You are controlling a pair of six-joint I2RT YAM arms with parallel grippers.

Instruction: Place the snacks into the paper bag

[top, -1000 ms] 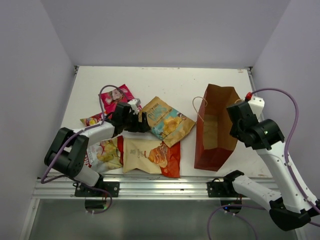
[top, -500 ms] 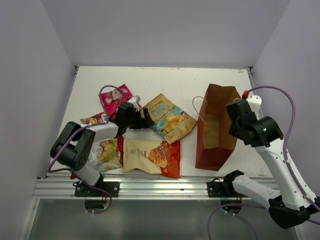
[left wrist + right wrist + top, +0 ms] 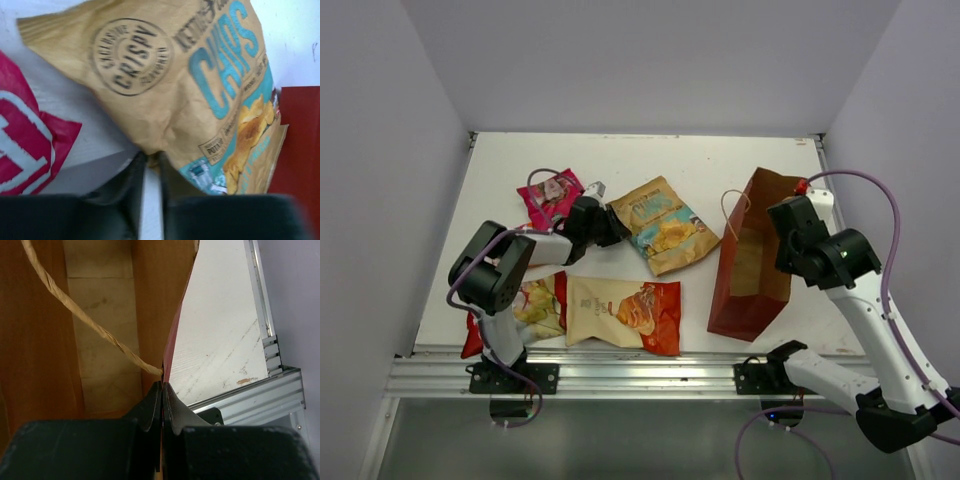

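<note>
1. The paper bag (image 3: 745, 280) is matt kraft paper; its handle (image 3: 75, 307) is rough twisted twine.
2. The tan-and-blue packet (image 3: 165, 100) looks matt and crinkled.
3. The desk (image 3: 650, 165) is smooth, white, matt.

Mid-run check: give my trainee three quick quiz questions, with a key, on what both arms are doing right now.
1. True or false: a snack packet lies inside the paper bag.
2. Fill in: the left gripper is shut on the edge of the ____ packet.
3. The right gripper is: A. open above the table; B. shut on the paper bag's wall; C. shut on a magenta packet.

Key:
1. False. In the right wrist view, the part of the bag's floor that shows is bare.
2. The tan-and-blue packet.
3. B.
</note>
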